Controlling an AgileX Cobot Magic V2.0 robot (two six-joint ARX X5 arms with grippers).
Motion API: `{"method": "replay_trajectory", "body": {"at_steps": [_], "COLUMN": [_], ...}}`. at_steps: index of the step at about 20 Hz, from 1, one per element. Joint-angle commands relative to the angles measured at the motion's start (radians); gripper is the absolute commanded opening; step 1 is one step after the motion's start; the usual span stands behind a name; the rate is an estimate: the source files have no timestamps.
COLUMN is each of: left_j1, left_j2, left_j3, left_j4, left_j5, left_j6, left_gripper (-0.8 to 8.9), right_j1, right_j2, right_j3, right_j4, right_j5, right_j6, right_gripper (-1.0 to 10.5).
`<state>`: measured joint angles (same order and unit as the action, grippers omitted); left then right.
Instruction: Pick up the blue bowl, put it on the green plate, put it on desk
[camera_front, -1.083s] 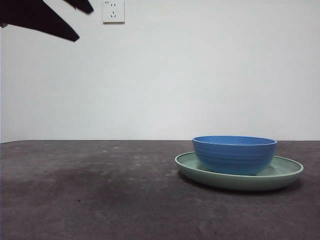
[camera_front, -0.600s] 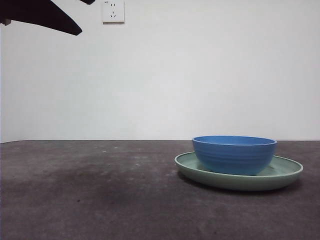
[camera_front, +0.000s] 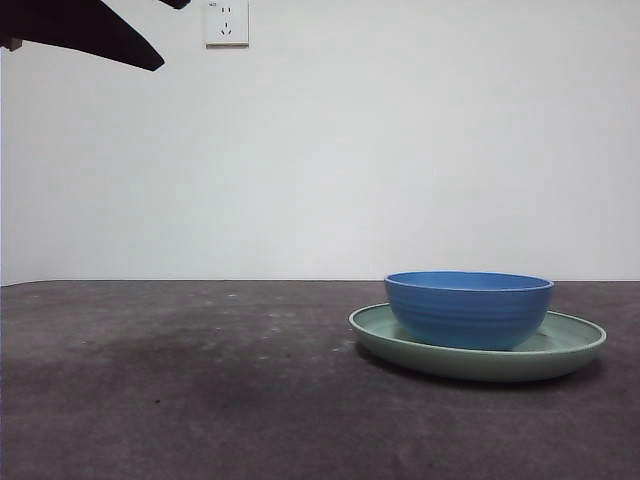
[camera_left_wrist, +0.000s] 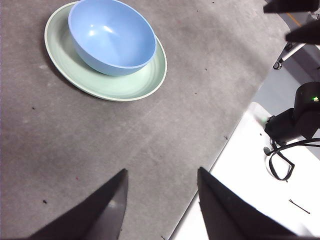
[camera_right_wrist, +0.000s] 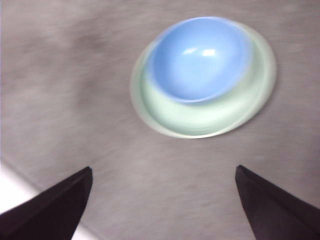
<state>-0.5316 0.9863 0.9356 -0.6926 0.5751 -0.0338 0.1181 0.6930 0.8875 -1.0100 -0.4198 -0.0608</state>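
The right gripper (camera_right_wrist: 162, 200) is hovering wide open well above the blue bowl (camera_right_wrist: 200, 57), which is sitting in the green plate (camera_right_wrist: 200, 122); the left gripper (camera_left_wrist: 160, 200) is waiting, jaws apart, well clear of the bowl, probably freeing access.

Right wrist view smeared by motion blur: round glossy blue bowl (camera_right_wrist: 199, 57) and pale mint-green plate (camera_right_wrist: 200, 120) left soft-edged, ridges lost. Bowl base hidden behind plate rim in front view. Black tip at top corner (camera_front: 80, 30) cropped by frame.
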Motion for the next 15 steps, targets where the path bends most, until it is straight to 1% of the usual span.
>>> {"method": "replay_trajectory", "body": {"at_steps": [1, 2, 4, 7, 10, 12, 14, 15], "left_j1": [-0.007, -0.007, -0.007, -0.007, -0.006, -0.006, -0.006, -0.006], "left_j2": [0.006, 0.006, 0.006, 0.006, 0.006, 0.006, 0.006, 0.006], "left_j3": [0.009, 0.009, 0.009, 0.009, 0.009, 0.009, 0.009, 0.009], "left_j4": [0.005, 0.005, 0.005, 0.004, 0.005, 0.004, 0.005, 0.005], "left_j5": [0.004, 0.004, 0.004, 0.004, 0.004, 0.004, 0.004, 0.004], "left_j6": [0.026, 0.027, 0.029, 0.035, 0.047, 0.048, 0.048, 0.049], "left_gripper": [2.22, 2.22, 2.22, 2.22, 2.22, 2.22, 2.22, 2.22], "right_j1": [-0.003, -0.010, -0.031, -0.073, -0.113, -0.149, -0.162, -0.162], "right_j2": [0.021, 0.034, 0.068, 0.159, 0.274, 0.391, 0.500, 0.558], "right_j3": [0.019, 0.019, 0.019, 0.019, 0.019, 0.019, 0.019, 0.019], "right_j4": [0.067, 0.092, 0.136, 0.192, 0.246, 0.322, 0.380, 0.401], "right_j5": [0.116, 0.139, 0.157, 0.147, 0.114, 0.067, 0.005, -0.008], "right_j6": [0.102, 0.121, 0.141, 0.151, 0.151, 0.154, 0.162, 0.161], "right_gripper": [4.6, 4.6, 4.6, 4.6, 4.4, 4.2, 4.2, 4.2]}}
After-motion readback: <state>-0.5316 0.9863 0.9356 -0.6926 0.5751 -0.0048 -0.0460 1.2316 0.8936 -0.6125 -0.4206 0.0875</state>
